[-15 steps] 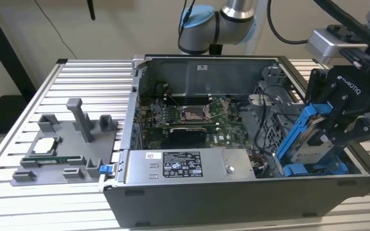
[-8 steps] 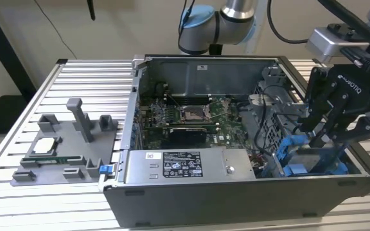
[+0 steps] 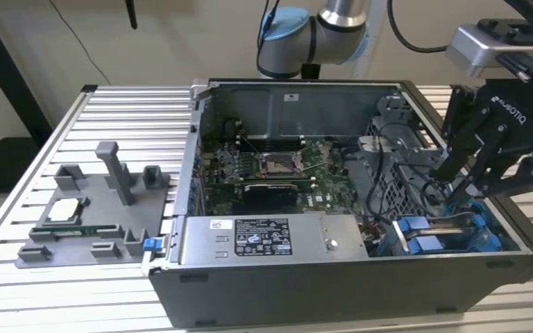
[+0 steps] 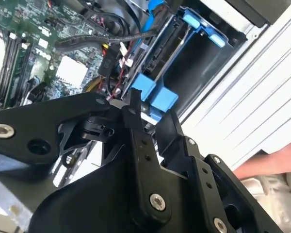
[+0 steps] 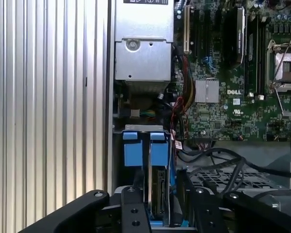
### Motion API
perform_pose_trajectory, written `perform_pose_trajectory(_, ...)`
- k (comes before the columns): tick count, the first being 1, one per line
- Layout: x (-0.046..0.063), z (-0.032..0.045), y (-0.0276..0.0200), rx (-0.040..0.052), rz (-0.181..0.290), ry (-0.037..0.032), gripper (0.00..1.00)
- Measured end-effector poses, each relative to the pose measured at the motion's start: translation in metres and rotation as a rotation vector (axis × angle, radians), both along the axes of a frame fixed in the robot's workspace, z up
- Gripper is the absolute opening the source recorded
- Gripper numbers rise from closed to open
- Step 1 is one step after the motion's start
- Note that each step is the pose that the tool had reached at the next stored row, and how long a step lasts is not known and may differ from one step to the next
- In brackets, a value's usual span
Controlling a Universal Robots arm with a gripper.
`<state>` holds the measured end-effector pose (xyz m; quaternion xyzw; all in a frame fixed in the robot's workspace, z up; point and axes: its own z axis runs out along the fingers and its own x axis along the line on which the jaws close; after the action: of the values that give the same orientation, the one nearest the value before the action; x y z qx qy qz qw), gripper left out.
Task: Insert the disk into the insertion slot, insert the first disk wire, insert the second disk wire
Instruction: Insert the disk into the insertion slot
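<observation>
While the open computer case (image 3: 341,291) takes up much of the slatted table (image 3: 109,118), I judge the first step about done: the disk (image 5: 158,194) stands on edge down in the slot (image 5: 136,127), at the case's corner on the exterior view's right. My gripper (image 3: 461,187) straddles its end, fingers apart. Neither wire looks plugged, though I cannot be sure. Loose black cables (image 5: 218,162) crowd just beside the disk.

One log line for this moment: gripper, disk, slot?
gripper: down inside computer case, at disk | disk: standing on edge in insertion slot | seating: cannot tell
</observation>
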<state>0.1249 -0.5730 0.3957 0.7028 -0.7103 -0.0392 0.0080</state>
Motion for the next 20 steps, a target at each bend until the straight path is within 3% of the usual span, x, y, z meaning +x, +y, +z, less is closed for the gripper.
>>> perform_pose_trajectory(3,0.000,0.0001,0.0014,0.0449,0.000,-0.0050,1.00)
perform_pose_trajectory(4,0.000,0.0001,0.0018,0.0548,0.000,-0.0082,1.00)
perform_pose_trajectory(6,-0.001,0.0000,0.0034,0.0655,0.000,-0.0204,1.00)
perform_pose_trajectory(9,-0.002,0.0000,0.0074,0.0767,0.001,-0.0443,1.00)
perform_pose_trajectory(11,-0.002,-0.0004,0.0113,0.0783,0.002,-0.0610,1.00)
perform_pose_trajectory(15,-0.002,-0.0027,0.0174,0.0791,0.003,-0.0834,1.00)
perform_pose_trajectory(16,-0.002,-0.0032,0.0182,0.0792,0.003,-0.0869,1.00)
perform_pose_trajectory(20,-0.002,-0.0036,0.0234,0.0786,0.003,-0.0876,1.00)
